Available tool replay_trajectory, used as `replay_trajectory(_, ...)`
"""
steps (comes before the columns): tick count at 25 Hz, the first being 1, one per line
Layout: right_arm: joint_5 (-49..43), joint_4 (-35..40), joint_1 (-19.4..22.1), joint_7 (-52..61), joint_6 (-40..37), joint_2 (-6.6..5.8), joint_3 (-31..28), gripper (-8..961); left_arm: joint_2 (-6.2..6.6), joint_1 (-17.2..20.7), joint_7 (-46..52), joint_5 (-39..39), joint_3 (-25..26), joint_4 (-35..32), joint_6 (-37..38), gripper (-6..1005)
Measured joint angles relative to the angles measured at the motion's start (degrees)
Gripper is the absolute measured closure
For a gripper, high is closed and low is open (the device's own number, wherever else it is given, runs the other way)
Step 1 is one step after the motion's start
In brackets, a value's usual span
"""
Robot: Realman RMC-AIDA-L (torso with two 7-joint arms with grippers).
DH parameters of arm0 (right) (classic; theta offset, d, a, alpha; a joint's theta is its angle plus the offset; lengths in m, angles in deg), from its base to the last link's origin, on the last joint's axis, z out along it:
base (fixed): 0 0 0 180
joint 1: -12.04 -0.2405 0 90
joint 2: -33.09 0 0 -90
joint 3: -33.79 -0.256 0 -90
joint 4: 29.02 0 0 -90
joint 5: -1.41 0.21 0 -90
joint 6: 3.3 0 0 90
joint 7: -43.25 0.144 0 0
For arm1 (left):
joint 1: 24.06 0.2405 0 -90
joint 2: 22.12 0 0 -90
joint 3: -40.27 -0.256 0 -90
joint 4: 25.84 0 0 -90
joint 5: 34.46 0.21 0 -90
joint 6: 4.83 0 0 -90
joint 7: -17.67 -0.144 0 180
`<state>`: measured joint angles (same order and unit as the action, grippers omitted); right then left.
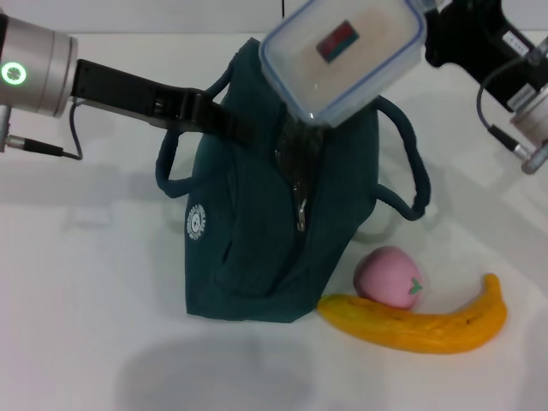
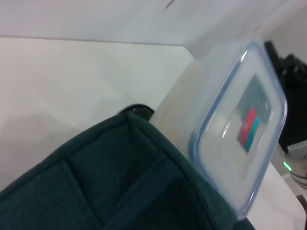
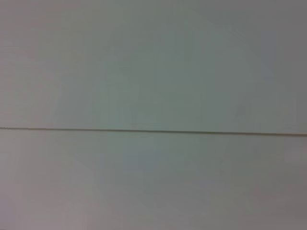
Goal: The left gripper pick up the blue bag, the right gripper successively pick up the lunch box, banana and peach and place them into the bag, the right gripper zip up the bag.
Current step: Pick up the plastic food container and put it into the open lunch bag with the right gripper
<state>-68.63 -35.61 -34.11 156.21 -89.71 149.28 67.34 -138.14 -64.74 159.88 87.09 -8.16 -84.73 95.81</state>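
Observation:
The blue bag (image 1: 257, 231) stands upright mid-table, its zip open at the top. From the left, my left gripper (image 1: 229, 127) is shut on the bag's upper rim near one loop handle. Tilted just above the bag's mouth hangs the clear lunch box (image 1: 342, 56) with its blue-rimmed lid, its lower corner at the opening. My right gripper (image 1: 428, 32) is shut on the box's far right edge. The left wrist view shows the bag fabric (image 2: 120, 182) with the lunch box (image 2: 235, 129) right beside its rim. The pink peach (image 1: 390, 277) and the banana (image 1: 419, 325) lie on the table to the bag's right.
The white table (image 1: 77, 300) stretches in front and to the left of the bag. A grey cable and connector (image 1: 514, 145) hang off the right arm at the far right. The right wrist view shows only a pale flat surface crossed by a thin line (image 3: 153, 130).

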Motion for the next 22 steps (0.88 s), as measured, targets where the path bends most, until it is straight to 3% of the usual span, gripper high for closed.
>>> replay_trajectory(9, -3.78, 0.48, 1.36, -1.42, 2.11, 0.0, 0.26, 824, 0.45, -0.75, -0.35, 0.0, 0.09, 0.05, -1.31, 958)
replay_trajectory(16, -6.73, 0.22, -0.58, -1.78, 5.7, 0.0, 0.7, 821, 0.49, -3.92, -1.71, -0.01, 0.09, 4.44, -2.18, 957)
replay_trajectory(22, -7.74, -0.28, -2.68, -2.04, 8.71, 0.0, 0.63, 819, 0.62, -4.37, -2.21, -0.01, 0.09, 4.99, -2.21, 957)
